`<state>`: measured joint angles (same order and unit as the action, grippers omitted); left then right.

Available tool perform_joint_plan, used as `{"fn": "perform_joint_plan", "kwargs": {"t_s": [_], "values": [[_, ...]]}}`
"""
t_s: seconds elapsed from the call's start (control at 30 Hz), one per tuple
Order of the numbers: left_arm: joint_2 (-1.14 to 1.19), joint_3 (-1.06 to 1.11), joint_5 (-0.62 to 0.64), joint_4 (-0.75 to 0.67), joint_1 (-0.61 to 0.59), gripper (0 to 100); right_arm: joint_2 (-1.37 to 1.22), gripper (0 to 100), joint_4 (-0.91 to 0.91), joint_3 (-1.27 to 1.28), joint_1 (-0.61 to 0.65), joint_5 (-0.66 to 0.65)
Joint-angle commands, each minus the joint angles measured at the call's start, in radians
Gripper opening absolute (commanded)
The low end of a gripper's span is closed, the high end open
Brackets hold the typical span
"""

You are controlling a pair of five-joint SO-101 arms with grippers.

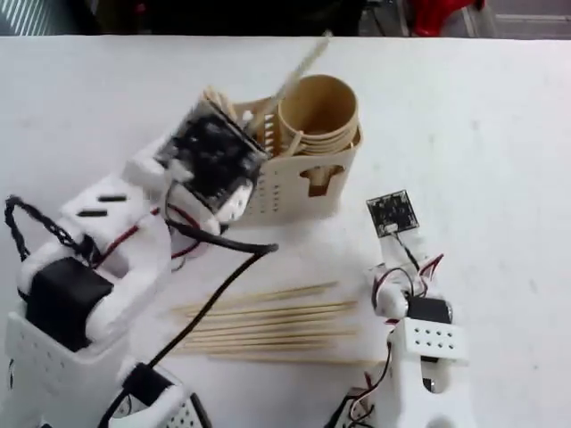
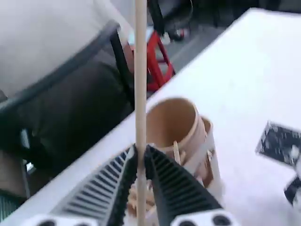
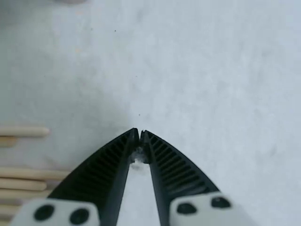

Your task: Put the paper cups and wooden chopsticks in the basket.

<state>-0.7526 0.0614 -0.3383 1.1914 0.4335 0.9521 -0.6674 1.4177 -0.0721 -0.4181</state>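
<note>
From above: basket [image 1: 308, 183] at twelve o'clock on the table [image 1: 500, 134], paper cups [image 1: 318, 111] stacked inside, one chopstick [image 1: 302, 64] slanting up over it toward one o'clock, loose chopsticks [image 1: 268, 321] fanned out at six o'clock. From the left wrist: left gripper [image 2: 140, 157] clamped tight on that upright chopstick, right beside the cups. Likely the drop-in step: lower with the tip well inside the basket, beside the cups, before letting go; keep it clear of the rim to avoid a topple onto the table. From the right wrist: right gripper [image 3: 140, 136] closed on nothing, just beside the loose chopsticks' ends.
</note>
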Motion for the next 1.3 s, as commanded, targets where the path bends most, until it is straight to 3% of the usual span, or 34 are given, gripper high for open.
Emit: {"fn": "perform_joint_plan", "kwargs": {"t_s": [0.0,0.13,0.2,0.47,0.7,0.87,1.13,1.27], "values": [[-0.008,0.094,0.081,-0.356,-0.025,2,0.016,1.8,0.01,-0.003,0.001,-0.002],[-0.007,0.29,0.089,-0.729,-0.028,2,0.016,1.8,0.013,-0.003,0.001,-0.02],[-0.007,0.379,0.092,-0.848,-0.028,2,0.016,1.8,0.013,-0.003,0.005,-0.055],[0.059,0.523,0.098,-1.011,-0.108,2,0.016,1.8,0.015,-0.003,0.008,-0.061],[0.143,0.526,0.219,-1.011,-0.185,3,0.016,1.8,0.015,-0.003,0.008,-0.063],[0.139,0.523,0.301,-0.945,-0.185,10,0.016,1.8,0.015,-0.003,0.008,-0.064],[0.134,0.528,0.318,-0.896,-0.228,10,0.016,1.8,0.015,-0.003,0.004,-0.069],[0.021,0.523,0.316,-0.66,-0.274,10,0.015,1.8,0.015,-0.003,0.004,-0.069]]}}
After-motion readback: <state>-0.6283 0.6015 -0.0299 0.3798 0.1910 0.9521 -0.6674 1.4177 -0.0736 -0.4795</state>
